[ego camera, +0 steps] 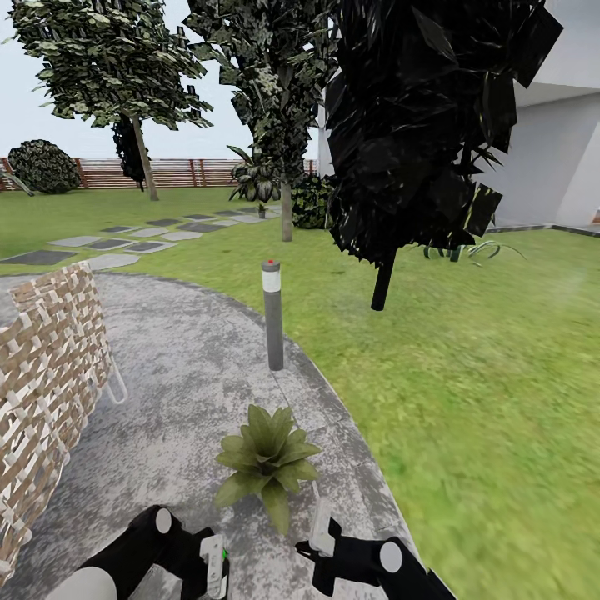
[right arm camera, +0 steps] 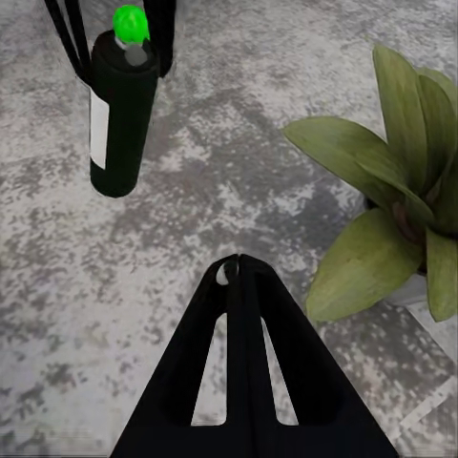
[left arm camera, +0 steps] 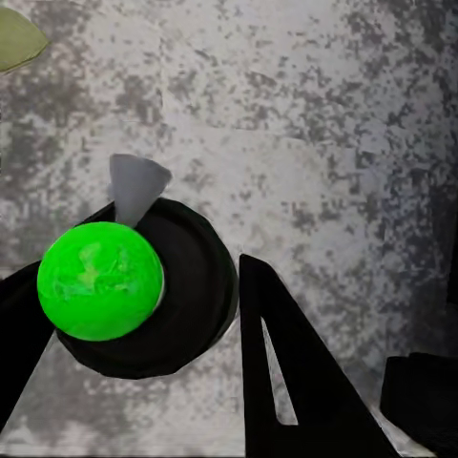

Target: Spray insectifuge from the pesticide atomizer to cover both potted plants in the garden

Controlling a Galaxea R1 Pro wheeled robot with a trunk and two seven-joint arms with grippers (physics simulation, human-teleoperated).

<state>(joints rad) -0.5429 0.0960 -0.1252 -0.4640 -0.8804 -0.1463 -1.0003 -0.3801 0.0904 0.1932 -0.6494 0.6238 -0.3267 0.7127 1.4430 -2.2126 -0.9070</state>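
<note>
Gripped upright between the left gripper's (ego camera: 215, 567) fingers, the atomizer (right arm camera: 122, 110) is held over the patio (ego camera: 183, 367); the right gripper (right arm camera: 237, 272) is closed, a plant (ego camera: 267, 458) just ahead of it

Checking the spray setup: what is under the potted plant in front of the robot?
The potted plant sits on the mottled grey paved patio. Its leaves cover the base; the right wrist view shows a pale edge beneath them, but no clear pot.
</note>
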